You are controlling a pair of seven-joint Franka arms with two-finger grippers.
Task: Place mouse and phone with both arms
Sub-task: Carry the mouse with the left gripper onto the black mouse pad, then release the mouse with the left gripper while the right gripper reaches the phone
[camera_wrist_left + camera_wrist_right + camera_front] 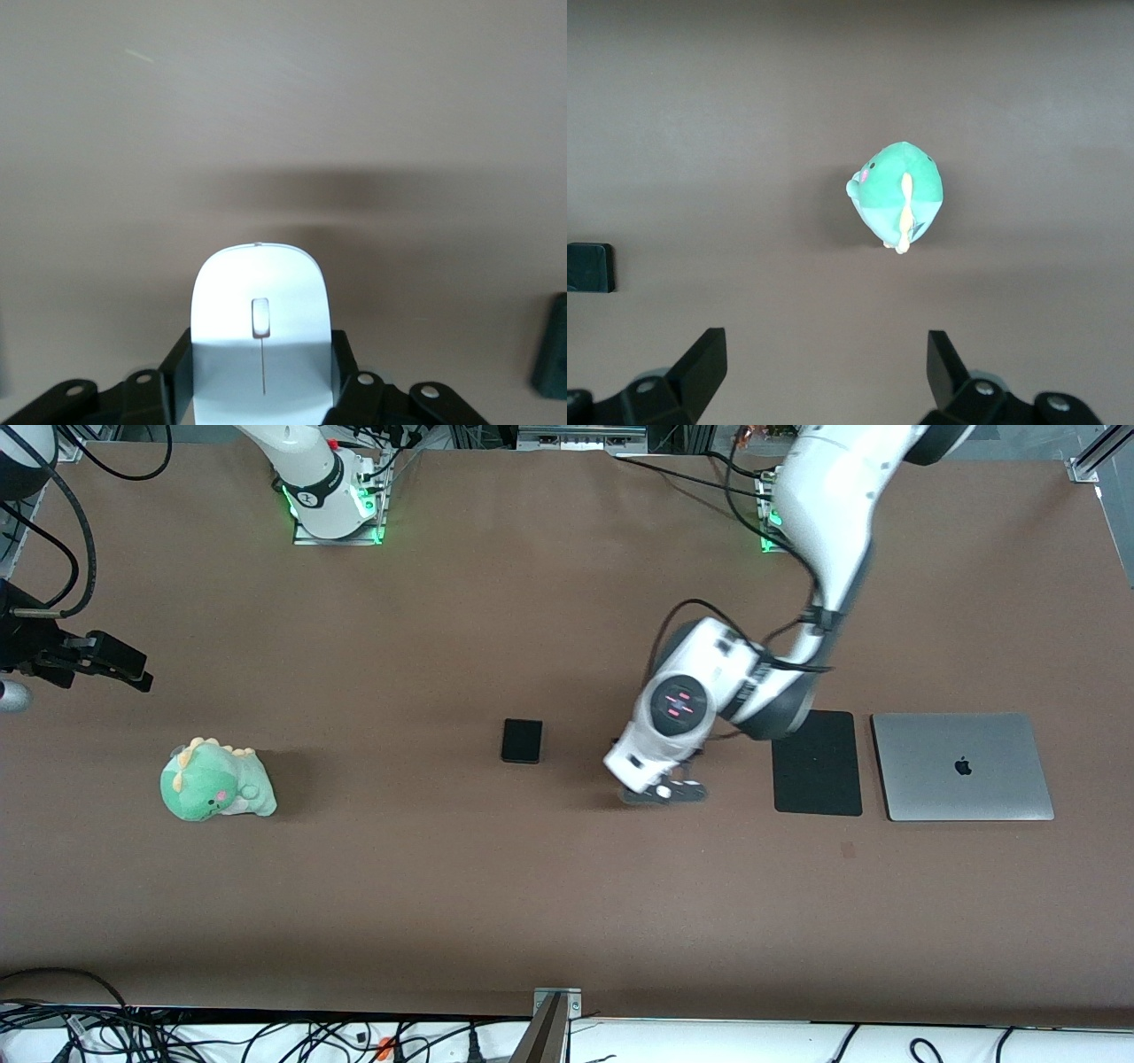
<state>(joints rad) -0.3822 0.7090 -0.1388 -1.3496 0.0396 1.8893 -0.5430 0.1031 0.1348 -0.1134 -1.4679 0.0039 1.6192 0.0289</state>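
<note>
- Left wrist view is showing the left claw (263, 390) pinching the mouse (262, 336), one black finger (177, 376) pressing on each long side of the white shell.
- In the front view, the left claw (664, 790) is sitting low over the tabletop (443, 886), beside the phone (522, 740) toward the left arm's end; the mouse (663, 789) is showing there only as a small white patch under the wrist, so whether it is touching the tabletop is hard to say.
- The phone is lying flat near the middle of the tabletop, apart from both claws.
- A black pad (817, 763) is lying toward the left arm's end from the phone, with a closed grey laptop (962, 767) just beside it, farther toward that end.
- A green plush dinosaur (215, 781) is lying toward the right arm's end, well apart from the phone.
- The right claw (827, 367) is hanging spread wide over bare tabletop near the plush dinosaur (896, 197); in the front view the right claw (115, 662) is showing at the edge of the frame, and that arm is waiting.
</note>
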